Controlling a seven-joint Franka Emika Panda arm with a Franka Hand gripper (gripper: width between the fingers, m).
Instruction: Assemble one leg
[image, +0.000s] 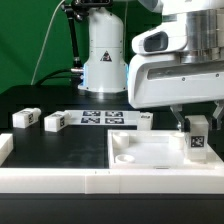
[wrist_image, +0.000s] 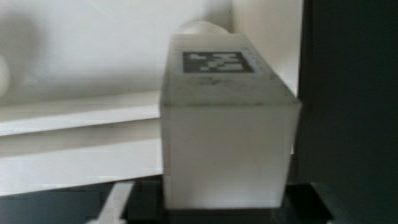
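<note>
1. The leg (image: 197, 140) hangs upright over the corner of the white square panel (image: 140, 158) on the exterior view's right, its tagged face toward the camera. I cannot tell whether its lower end touches the panel.
2. The corner hole is hidden beneath the leg. If the leg comes down slightly off it, the end would likely land on the flat surface and push the panel across the black table (image: 60, 145).
3. If the leg enters at a tilt, it could jam partway. The wrist view shows it running straight out from the grip, so any lean looks small.
4. The plastic looks smooth, so the leg might slip in the grip if it is twisted or pressed hard.
5. The gripper (image: 197, 124) is closed down to the leg's width. Its dark fingers (wrist_image: 118, 207) clamp two opposite sides near the upper end and touch nothing else.
6. Three other legs (image: 25, 118) lie near the marker board (image: 100, 118), well apart from this corner.
</note>
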